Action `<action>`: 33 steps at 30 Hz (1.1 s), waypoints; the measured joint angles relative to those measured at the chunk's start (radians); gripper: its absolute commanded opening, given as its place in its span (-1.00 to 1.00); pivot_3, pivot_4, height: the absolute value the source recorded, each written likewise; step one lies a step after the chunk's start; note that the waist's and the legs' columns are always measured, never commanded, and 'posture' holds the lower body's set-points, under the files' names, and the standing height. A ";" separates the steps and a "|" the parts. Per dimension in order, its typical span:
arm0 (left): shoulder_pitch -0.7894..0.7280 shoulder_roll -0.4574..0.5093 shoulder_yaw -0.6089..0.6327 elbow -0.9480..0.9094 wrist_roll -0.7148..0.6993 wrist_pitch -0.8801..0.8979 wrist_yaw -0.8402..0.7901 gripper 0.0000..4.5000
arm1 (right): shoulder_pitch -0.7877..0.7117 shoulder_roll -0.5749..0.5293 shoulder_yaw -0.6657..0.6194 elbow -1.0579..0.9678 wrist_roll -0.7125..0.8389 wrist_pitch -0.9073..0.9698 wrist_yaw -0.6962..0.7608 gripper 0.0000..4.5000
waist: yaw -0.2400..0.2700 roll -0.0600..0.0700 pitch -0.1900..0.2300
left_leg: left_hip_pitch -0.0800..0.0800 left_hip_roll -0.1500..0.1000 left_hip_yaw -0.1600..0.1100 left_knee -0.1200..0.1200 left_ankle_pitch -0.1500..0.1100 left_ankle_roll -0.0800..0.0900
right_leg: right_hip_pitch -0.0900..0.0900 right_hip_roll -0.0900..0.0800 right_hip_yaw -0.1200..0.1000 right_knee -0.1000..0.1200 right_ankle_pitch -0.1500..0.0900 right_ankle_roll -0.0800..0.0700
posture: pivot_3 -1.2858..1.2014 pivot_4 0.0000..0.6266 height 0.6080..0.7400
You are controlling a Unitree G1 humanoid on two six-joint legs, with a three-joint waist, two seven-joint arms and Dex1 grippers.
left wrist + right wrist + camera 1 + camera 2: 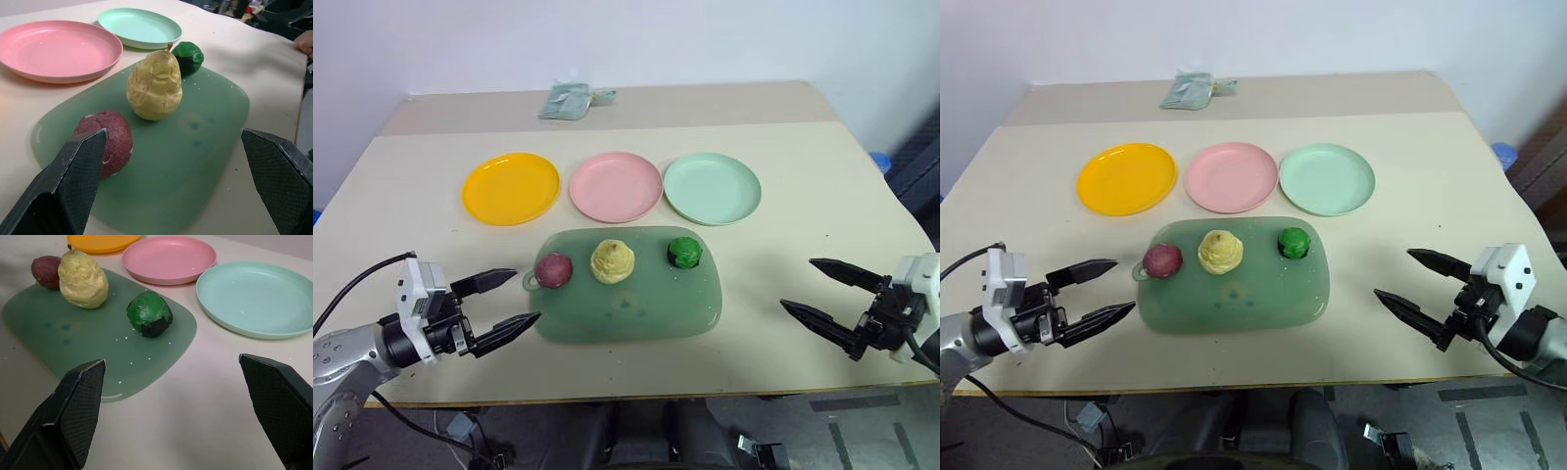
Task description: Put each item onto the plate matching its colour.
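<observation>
Three items stand in a row on the far half of a translucent green board (636,313): a maroon ball (553,269), a pale yellow pear (612,261) and a dark green ball (684,252). Behind the board lie an orange-yellow plate (511,187), a pink plate (616,185) and a mint green plate (712,187), all bare. My left gripper (506,306) hovers open near the table's front left, pointing at the board. My right gripper (818,290) hovers open at the front right, well clear of the board.
A folded pale green cloth (570,100) lies at the table's far edge. A blue object (881,162) sits beyond the right edge. Bare tabletop lies between each gripper and the board.
</observation>
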 measured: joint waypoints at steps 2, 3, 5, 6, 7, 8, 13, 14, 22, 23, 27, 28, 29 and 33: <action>0.001 -0.015 0.000 0.004 0.016 -0.032 -0.007 1.00 | -0.003 0.000 -0.004 -0.015 0.003 0.010 -0.004 0.97 | 0.000 0.000 0.000 | 0.000 0.000 0.000 0.000 0.000 0.000 | 0.000 0.000 0.000 0.000 0.000 0.000 | 0.03 -0.52 1.00; 0.000 -0.020 0.000 0.005 0.024 -0.039 -0.007 1.00 | -0.004 0.000 -0.004 -0.019 0.003 0.014 -0.005 0.97 | 0.001 0.000 0.000 | 0.000 0.000 0.000 0.000 0.000 0.000 | 0.000 0.000 0.000 0.000 0.000 0.000 | 0.03 -0.52 1.00; -0.001 -0.031 0.000 0.011 0.036 -0.057 -0.004 1.00 | -0.006 0.000 -0.004 -0.026 0.008 0.019 -0.010 0.97 | 0.001 0.000 0.000 | 0.000 0.000 0.000 0.000 0.000 0.000 | 0.000 0.000 0.000 0.000 0.000 0.000 | 0.03 -0.52 1.00; -0.006 -0.037 0.000 0.014 0.045 -0.063 0.005 1.00 | -0.010 0.000 -0.004 -0.028 0.013 0.020 -0.012 0.97 | 0.001 0.000 0.000 | 0.000 0.000 0.000 0.000 0.000 0.000 | 0.000 0.000 0.000 0.000 0.000 0.000 | 0.03 -0.52 1.00; -0.011 -0.044 0.000 0.019 0.049 -0.069 0.013 1.00 | -0.016 0.000 -0.004 -0.028 0.018 0.021 -0.012 0.97 | 0.001 0.000 0.000 | 0.000 0.000 0.000 0.001 0.000 0.000 | 0.000 0.000 0.000 0.000 0.000 0.000 | 0.03 -0.52 1.00; -0.015 -0.048 0.000 0.025 0.054 -0.074 0.017 1.00 | -0.021 0.000 -0.004 -0.028 0.021 0.021 -0.013 0.97 | 0.001 0.000 0.000 | 0.000 0.000 0.000 0.001 0.000 0.000 | 0.000 0.000 0.000 0.000 0.000 0.000 | 0.03 -0.52 1.00; -0.027 -0.078 -0.003 0.046 0.078 -0.096 0.043 1.00 | -0.030 0.001 0.001 -0.025 0.016 0.016 -0.012 0.97 | 0.001 0.000 0.000 | 0.000 0.000 0.000 0.001 0.000 0.000 | 0.000 0.000 0.000 0.000 0.002 0.003 | 0.03 -0.52 1.00; -0.027 -0.084 -0.005 0.046 0.086 -0.101 0.049 1.00 | -0.030 0.001 0.005 -0.024 0.012 0.015 -0.011 0.97 | 0.001 0.000 0.000 | 0.000 0.000 0.000 0.001 0.000 0.001 | 0.000 0.000 0.000 0.000 0.002 0.003 | 0.03 -0.52 1.00; -0.042 -0.133 -0.021 0.076 0.144 -0.144 0.098 1.00 | -0.073 0.022 0.066 0.021 -0.028 -0.059 0.017 0.97 | 0.000 0.000 0.000 | 0.001 0.000 0.000 0.001 0.000 0.000 | 0.001 0.000 0.000 0.001 0.002 0.002 | 0.03 -0.52 1.00; -0.054 -0.148 -0.022 0.083 0.154 -0.148 0.113 1.00 | -0.092 0.025 0.085 0.032 -0.032 -0.065 0.021 0.97 | 0.000 0.000 0.000 | 0.002 0.000 0.000 0.002 0.000 0.000 | 0.002 0.000 0.000 0.001 0.002 0.002 | 0.03 -0.52 1.00; -0.130 -0.230 -0.062 0.096 0.202 -0.176 0.213 1.00 | -0.235 0.057 0.201 0.087 -0.048 -0.107 0.042 0.97 | -0.002 0.000 0.000 | 0.002 0.000 0.000 0.006 0.000 0.000 | 0.005 0.001 -0.001 0.001 0.003 0.002 | 0.03 -0.52 1.00; -0.147 -0.248 -0.073 0.102 0.213 -0.181 0.232 1.00 | -0.266 0.068 0.229 0.099 -0.052 -0.118 0.048 0.97 | -0.001 0.000 0.000 | 0.002 0.000 0.000 0.007 0.000 0.000 | 0.005 0.001 -0.001 0.001 0.003 0.001 | 0.03 -0.52 1.00; -0.164 -0.273 -0.090 0.109 0.231 -0.185 0.266 1.00 | -0.311 0.083 0.274 0.120 -0.065 -0.138 0.059 0.97 | -0.001 0.000 0.000 | 0.002 0.000 0.000 0.008 0.000 0.000 | 0.005 0.001 -0.001 0.002 0.003 0.001 | 0.03 -0.52 1.00; -0.204 -0.341 -0.169 0.122 0.290 -0.179 0.358 1.00 | -0.444 0.106 0.416 0.199 -0.116 -0.178 0.114 0.97 | 0.000 0.000 0.000 | 0.002 0.000 0.000 0.010 0.000 0.001 | 0.005 0.001 -0.001 0.002 0.004 0.003 | 0.03 -0.52 1.00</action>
